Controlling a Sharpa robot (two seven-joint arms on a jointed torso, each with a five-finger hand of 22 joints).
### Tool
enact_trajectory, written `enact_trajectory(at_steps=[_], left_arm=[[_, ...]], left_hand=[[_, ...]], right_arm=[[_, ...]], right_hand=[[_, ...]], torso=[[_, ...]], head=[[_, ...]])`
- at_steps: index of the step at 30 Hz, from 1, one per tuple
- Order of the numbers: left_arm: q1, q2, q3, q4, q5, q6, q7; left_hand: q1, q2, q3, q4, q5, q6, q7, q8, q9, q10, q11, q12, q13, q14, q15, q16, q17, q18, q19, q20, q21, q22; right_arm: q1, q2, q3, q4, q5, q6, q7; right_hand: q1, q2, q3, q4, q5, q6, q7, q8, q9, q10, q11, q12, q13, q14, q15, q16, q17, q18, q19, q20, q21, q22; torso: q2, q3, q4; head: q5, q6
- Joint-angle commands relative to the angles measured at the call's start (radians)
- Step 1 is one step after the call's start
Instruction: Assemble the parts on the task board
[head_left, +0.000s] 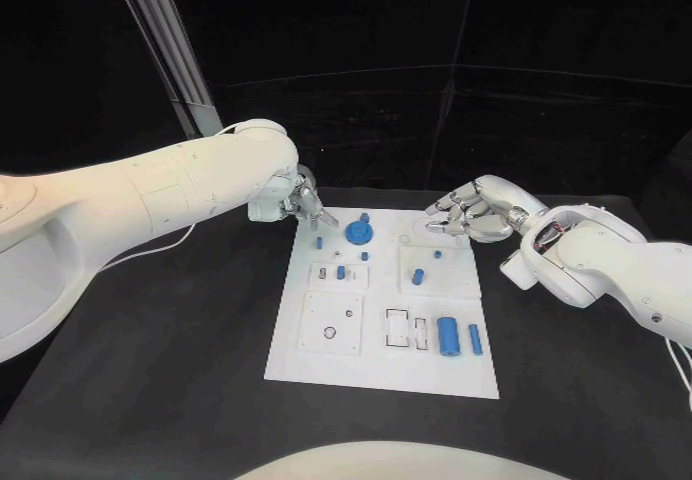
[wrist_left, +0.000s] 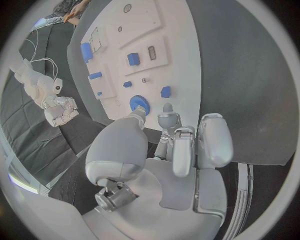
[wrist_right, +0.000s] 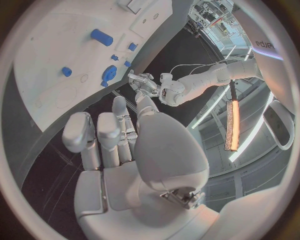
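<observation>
Risk, as judged: left hand (head_left: 300, 203) poised at far-left corner of task board (head_left: 310, 365), fingers partly spread, nothing held; a careless descent could clip the blue gear (head_left: 359, 236) just beside it and knock it off its seat, or nudge the whole board across the black table (head_left: 173, 350). Right hand (head_left: 473, 212) hovering over far-right edge of board, fingers loosely curled, apparently empty, though a small pinched part cannot be ruled out. Both hands crowding the far edge: possible contact between them if both reach inward at once. Small parts low and close-set, so easy to brush a neighbour when going for one. Board: white plate, mid-table, long axis running away from robot, raised panels with slots and holes. Blue cylinder (head_left: 449, 335) and a thinner blue pin (head_left: 475, 338) lying side by side near right; short blue peg (head_left: 417, 277) mid-right; tiny blue pieces (head_left: 340, 271) mid-left.
</observation>
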Motion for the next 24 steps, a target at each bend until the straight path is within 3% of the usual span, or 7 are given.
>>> enact_trajectory(at_steps=[1, 9, 24], left_arm=[[-0.002, 0.005, -0.001, -0.013, -0.031, 0.038, 0.005], [-0.013, 0.018, -0.002, -0.04, -0.032, 0.067, 0.021], [-0.032, 0.032, -0.006, -0.069, -0.032, 0.094, 0.049]], left_hand=[[0.011, 0.007, -0.005, -0.001, 0.005, 0.006, 0.003, -0.004, -0.002, -0.006, 0.001, 0.006, -0.002, 0.104, 0.006, 0.006, 0.263, -0.003, 0.002, 0.007, -0.004, -0.002], [0.021, 0.015, -0.009, -0.003, 0.005, 0.007, 0.003, -0.005, -0.004, -0.007, 0.001, 0.006, -0.003, 0.104, 0.006, 0.006, 0.263, -0.002, 0.001, 0.007, -0.005, -0.003], [0.045, 0.028, -0.016, -0.009, 0.005, 0.011, 0.004, -0.007, -0.01, -0.009, 0.001, 0.009, -0.003, 0.104, 0.006, 0.006, 0.263, -0.003, 0.002, 0.008, -0.005, -0.001]], right_arm=[[0.002, 0.002, 0.001, 0.0, -0.004, -0.007, 0.014], [0.002, 0.005, 0.001, -0.002, -0.005, -0.008, 0.017], [0.002, 0.008, 0.001, -0.003, -0.005, -0.008, 0.019]], right_hand=[[0.005, 0.008, -0.002, 0.005, -0.002, -0.003, 0.0, -0.002, -0.001, -0.008, -0.002, -0.003, -0.001, -0.007, -0.003, -0.006, 0.0, 0.007, -0.005, 0.0, -0.005, -0.001], [0.006, 0.01, -0.001, 0.006, 0.0, -0.003, 0.0, -0.002, -0.001, -0.008, -0.002, -0.002, -0.002, -0.007, -0.003, -0.006, 0.001, 0.007, -0.005, 0.0, -0.006, -0.001], [0.006, 0.011, -0.001, 0.006, 0.001, -0.002, 0.0, -0.002, 0.0, -0.008, -0.002, -0.002, -0.002, -0.006, -0.003, -0.006, 0.001, 0.007, -0.005, 0.0, -0.006, 0.0]], torso=[[-0.001, 0.0002, 0.0004], [-0.001, 0.0008, 0.0009], [-0.001, 0.0008, 0.0013]], head=[[0.001, -0.001], [0.0, -0.006], [-0.003, -0.005]])
